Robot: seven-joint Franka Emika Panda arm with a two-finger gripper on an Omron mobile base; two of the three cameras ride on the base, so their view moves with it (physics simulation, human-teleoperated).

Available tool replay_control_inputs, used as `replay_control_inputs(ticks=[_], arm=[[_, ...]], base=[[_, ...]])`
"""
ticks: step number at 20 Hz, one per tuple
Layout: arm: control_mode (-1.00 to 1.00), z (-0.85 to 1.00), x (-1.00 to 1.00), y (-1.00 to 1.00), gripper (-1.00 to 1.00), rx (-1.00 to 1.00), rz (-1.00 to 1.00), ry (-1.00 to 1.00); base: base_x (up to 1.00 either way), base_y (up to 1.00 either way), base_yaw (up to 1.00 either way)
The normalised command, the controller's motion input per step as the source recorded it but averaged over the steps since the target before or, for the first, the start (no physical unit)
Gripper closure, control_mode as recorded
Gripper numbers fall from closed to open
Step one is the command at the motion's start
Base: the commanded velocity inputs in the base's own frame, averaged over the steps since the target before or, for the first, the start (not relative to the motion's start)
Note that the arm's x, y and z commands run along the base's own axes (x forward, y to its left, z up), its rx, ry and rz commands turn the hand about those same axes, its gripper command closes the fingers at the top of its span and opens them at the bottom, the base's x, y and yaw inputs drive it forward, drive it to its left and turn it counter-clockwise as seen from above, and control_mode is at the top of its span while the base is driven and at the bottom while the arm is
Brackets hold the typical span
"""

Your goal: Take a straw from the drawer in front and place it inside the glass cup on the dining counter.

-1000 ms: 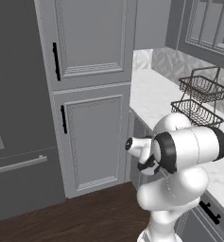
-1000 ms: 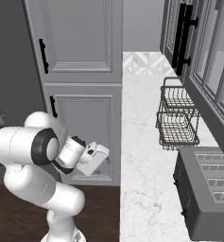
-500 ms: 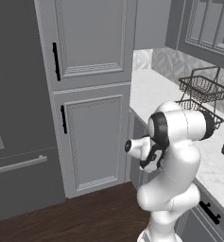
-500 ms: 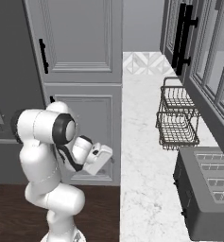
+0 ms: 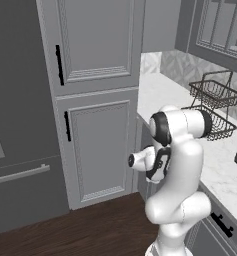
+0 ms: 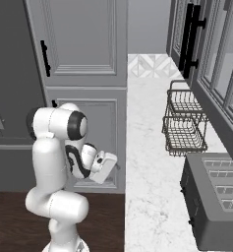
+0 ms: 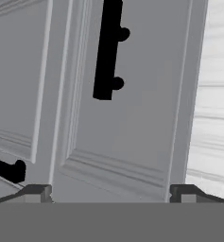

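My gripper [image 7: 111,191] is open, its two dark fingertips [image 7: 38,191] spread wide with nothing between them. It hangs low in front of the arm, beside the edge of the marble top, as a white boxy hand [image 6: 105,167]. It faces a grey cabinet door with a black bar handle [image 7: 108,47]. The straw, the glass cup and the dining counter are out of view. A grey front with a black bar handle [image 5: 221,225] sits under the marble top at the lower right; I cannot tell whether it is the drawer.
Tall grey cabinet doors [image 5: 97,145] stand ahead, and a dark fridge front [image 5: 20,150] is to the left. The marble top [image 6: 152,162] carries a two-tier wire basket [image 6: 184,125] and a grey toaster [image 6: 216,202]. Dark wood floor [image 5: 90,230] lies below.
The arm's upper links have swung left toward the cabinets and stand more upright. The hand has stayed low by the counter edge, jaws still wide.
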Motion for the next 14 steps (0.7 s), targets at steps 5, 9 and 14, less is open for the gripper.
replay_control_inputs(ticks=[5,9,14], arm=[[-1.00,-0.15,0.28,-0.21,-1.00,-0.01,0.06,0.00],[-1.00,-0.05,0.31,-0.21,-1.00,0.00,0.07,0.00],[-1.00,-0.25,0.40,-0.04,-1.00,0.00,0.05,0.00]], base=[[0.00,0.00,0.00],[0.00,0.00,0.00],[0.00,0.00,0.00]])
